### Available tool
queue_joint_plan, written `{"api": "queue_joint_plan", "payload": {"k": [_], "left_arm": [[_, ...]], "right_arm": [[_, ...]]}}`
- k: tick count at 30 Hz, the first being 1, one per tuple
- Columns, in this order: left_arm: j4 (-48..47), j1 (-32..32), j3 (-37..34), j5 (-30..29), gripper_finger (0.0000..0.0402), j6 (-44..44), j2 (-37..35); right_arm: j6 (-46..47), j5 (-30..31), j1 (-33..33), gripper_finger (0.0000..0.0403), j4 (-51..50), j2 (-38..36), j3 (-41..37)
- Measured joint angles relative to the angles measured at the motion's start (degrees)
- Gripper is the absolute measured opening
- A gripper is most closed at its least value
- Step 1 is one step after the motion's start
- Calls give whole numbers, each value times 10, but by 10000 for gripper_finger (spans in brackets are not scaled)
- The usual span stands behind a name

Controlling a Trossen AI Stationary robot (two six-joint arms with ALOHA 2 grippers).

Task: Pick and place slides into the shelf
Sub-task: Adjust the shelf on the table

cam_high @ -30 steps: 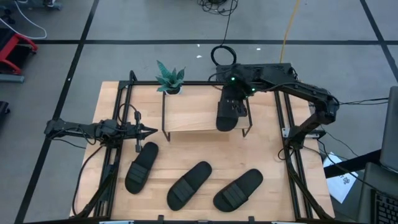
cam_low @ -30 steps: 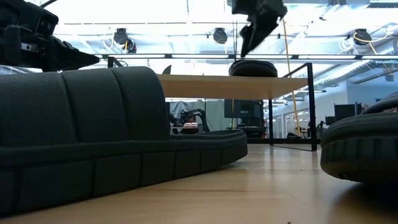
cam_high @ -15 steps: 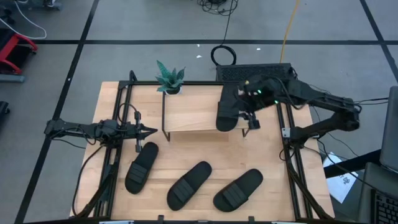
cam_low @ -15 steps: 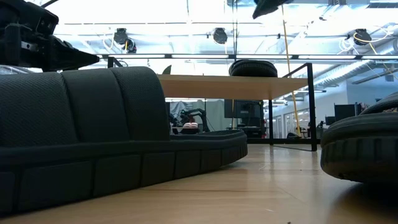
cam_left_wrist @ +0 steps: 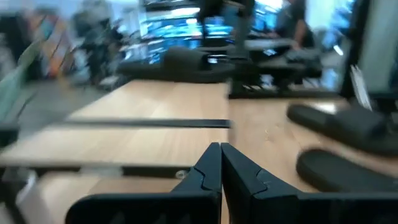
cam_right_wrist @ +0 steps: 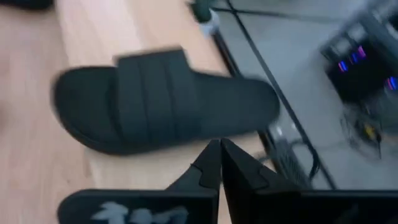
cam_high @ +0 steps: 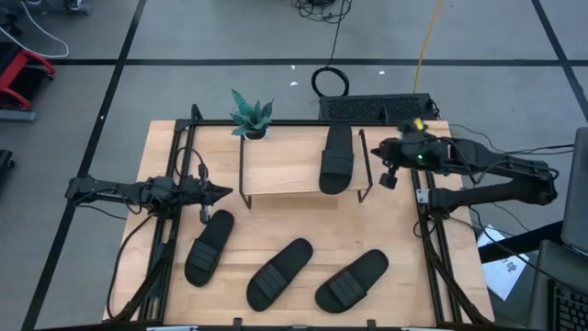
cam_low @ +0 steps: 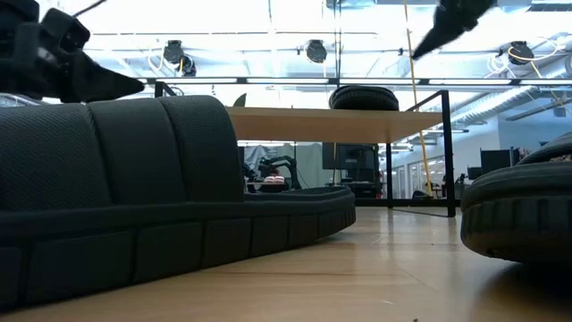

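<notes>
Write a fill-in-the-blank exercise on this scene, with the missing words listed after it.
1. The number of slides lying on the shelf is ____.
2. The number of slides on the table in front of the shelf is ____.
3. The right gripper holds nothing, and its fingers are ____.
4. The small green thing by the shelf's back left corner is a ____.

Missing words: one; three; shut; plant
</notes>
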Motion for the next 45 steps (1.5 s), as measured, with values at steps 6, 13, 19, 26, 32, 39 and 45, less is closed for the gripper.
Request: {"api": "queue_joint_plan", "payload": {"k": [6,13,19,26,32,39,45], "left_arm": [[-2,0,0,-110,7,-44,0],[-2,11,0,-189,7,-96,9],[1,35,0,-186,7,-129,50],[48,52,0,-171,7,-139,109],[104,62,0,-185,7,-153,163],[175,62,0,-171,8,-144,218],[197,62,27,-140,7,-145,264]], "right_arm": [[51,25,0,5,-38,-52,-54],[127,69,0,1,34,-80,-152],[156,109,0,1,131,-80,-248],[162,99,14,0,209,-81,-307],[155,101,30,0,226,-82,-309],[131,99,48,0,231,-82,-309],[129,99,57,0,231,-82,-309]]}}
